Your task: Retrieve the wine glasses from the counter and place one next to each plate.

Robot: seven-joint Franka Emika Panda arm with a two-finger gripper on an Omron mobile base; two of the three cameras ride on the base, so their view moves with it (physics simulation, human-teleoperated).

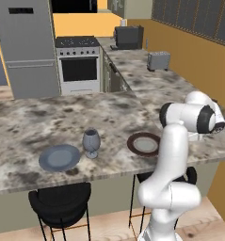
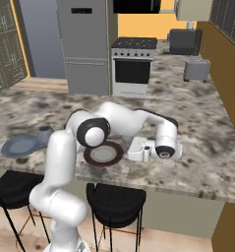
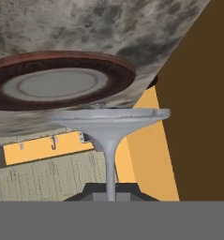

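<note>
- I'm parked at the stone bar top [image 1: 24, 122], two black stools [image 1: 60, 202] tucked under its near edge; second stool [image 2: 114, 204] sits just right of the arm's base in the right base view
- blue-grey plate [image 1: 60, 157] lies near the front edge on the left; dark grey goblet [image 1: 91, 142] stands upright just to its right, close but I can't tell if touching
- brown-rimmed plate [image 1: 143, 144] lies further right, well apart from the goblet; arm's upper link partly covers its right edge in the left base view
- background: counter [image 1: 147, 80] runs away along the right wall with a toaster [image 1: 158, 60] and a dark box-shaped appliance [image 1: 128, 37] on it; stove [image 1: 78, 63] and grey fridge [image 1: 27, 47] at the far end; none of it near the hand
- arm folded low: elbow swung over the bar top, forearm running right past the brown-rimmed plate [image 2: 103, 154], wrist turned down beside that plate's right side
- gripper [image 3: 110, 194] clenched on the thin stem of the pale wine glass [image 3: 108, 123]; stem runs between the dark fingertips [image 3: 92, 192]
- hand view is rolled: the glass's wide flat part is at the far end of the stem, with the brown-rimmed plate [image 3: 57, 79] right behind it on the stone; can't tell whether the glass touches the top or the plate
- nothing stands between the glass and that plate
</note>
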